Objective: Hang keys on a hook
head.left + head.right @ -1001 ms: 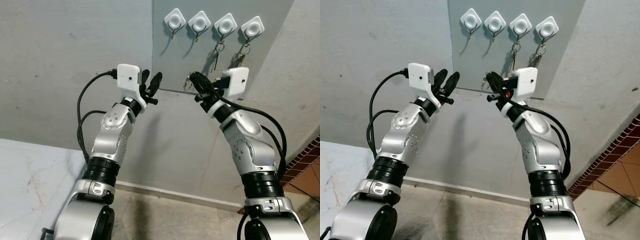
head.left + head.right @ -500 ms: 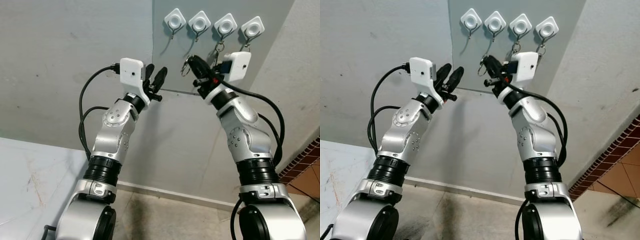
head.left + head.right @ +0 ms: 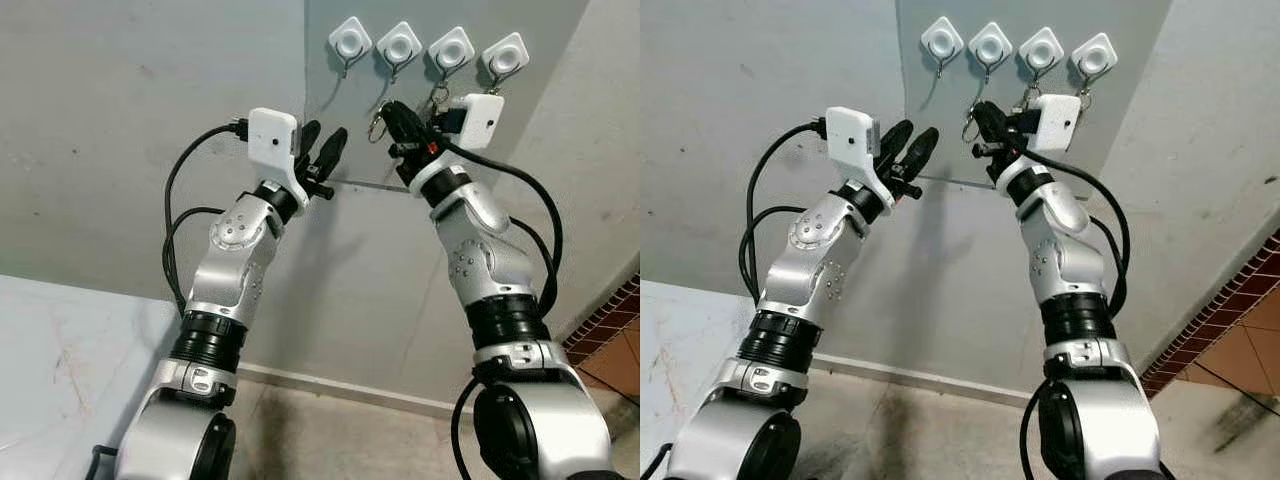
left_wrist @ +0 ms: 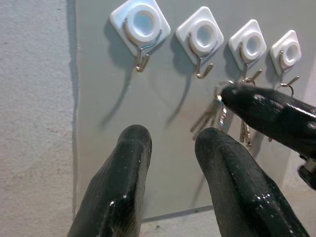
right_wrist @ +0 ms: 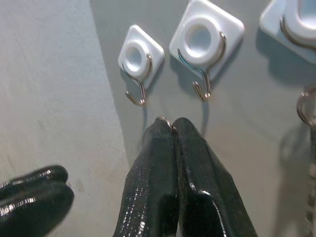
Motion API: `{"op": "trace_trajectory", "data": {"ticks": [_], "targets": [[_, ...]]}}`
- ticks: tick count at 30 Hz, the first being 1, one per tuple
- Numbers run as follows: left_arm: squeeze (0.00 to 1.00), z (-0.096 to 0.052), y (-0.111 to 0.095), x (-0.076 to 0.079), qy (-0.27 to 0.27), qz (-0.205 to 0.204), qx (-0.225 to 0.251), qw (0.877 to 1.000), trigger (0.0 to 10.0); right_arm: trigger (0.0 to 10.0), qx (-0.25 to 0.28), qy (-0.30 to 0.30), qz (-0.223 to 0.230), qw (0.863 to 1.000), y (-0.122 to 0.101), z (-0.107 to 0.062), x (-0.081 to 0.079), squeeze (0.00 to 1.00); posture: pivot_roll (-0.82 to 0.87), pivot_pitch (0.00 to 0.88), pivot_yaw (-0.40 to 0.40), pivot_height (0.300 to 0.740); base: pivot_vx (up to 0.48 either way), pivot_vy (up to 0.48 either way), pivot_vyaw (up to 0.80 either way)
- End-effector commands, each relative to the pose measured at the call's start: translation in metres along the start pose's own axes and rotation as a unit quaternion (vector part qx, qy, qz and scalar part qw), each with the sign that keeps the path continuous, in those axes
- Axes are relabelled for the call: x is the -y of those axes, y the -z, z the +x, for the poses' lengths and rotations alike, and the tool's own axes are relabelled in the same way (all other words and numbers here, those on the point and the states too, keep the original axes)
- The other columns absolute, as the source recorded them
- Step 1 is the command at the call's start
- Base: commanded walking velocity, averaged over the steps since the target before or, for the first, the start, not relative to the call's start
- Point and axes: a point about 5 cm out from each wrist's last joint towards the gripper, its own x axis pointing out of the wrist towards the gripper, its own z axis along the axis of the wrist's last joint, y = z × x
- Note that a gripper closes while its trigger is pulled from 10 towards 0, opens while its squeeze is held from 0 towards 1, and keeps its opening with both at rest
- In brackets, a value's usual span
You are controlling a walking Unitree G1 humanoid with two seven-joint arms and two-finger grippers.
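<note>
- Black fingers of the right gripper [image 3: 392, 118] are pressing together on a key ring [image 3: 374, 128], with the ring's loop poking out at the tips; the keys themselves are hard to make out behind the fingers.
- Compared with half a second ago, the right arm is rising and closing on the wall, carrying the ring from below the hook row to just under the second hook [image 5: 202, 74].
- Judgement: the approach is nearly done; what is left is getting the loop over the hook's upturned tip and letting go.
- From the right wrist view, the ring is sitting just below and a little to the side of that hook's tip, not yet touching it.
- The left gripper [image 3: 322, 160] is also lifting slightly against the earlier frames; its fingers are standing narrowly apart and holding nothing, near the right gripper and below the first hook [image 4: 141, 49].
- Two further hooks on the robot's right are already carrying hung keys [image 4: 217, 111], so the first and second are the free ones.
- The four white square hook bases are sitting in a row on a smooth grey panel [image 3: 340, 120], set into a rougher grey plastered wall [image 3: 120, 120].
- Below, a pale skirting strip is meeting a worn concrete floor [image 3: 330, 440]; a reddish brick band [image 3: 610, 330] is showing at the lower right.
</note>
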Motion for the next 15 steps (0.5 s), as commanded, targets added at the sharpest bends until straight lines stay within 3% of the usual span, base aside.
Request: {"op": "trace_trajectory", "data": {"ticks": [1,15], "targets": [[0.0,0.002,-0.008,0.003,0.01,0.004,0.01,1.0,10.0,10.0,0.019,0.001,0.006,1.0,-0.009,0.007,-0.001,0.0,0.05,0.0,-0.021,0.74,0.0,0.0,0.0],[0.0,0.0,-0.007,0.005,0.011,0.001,0.005,1.0,10.0,10.0,0.033,0.011,0.033,0.999,-0.014,0.02,0.001,0.0,0.05,0.0,-0.024,0.74,0.0,0.0,0.0]]}}
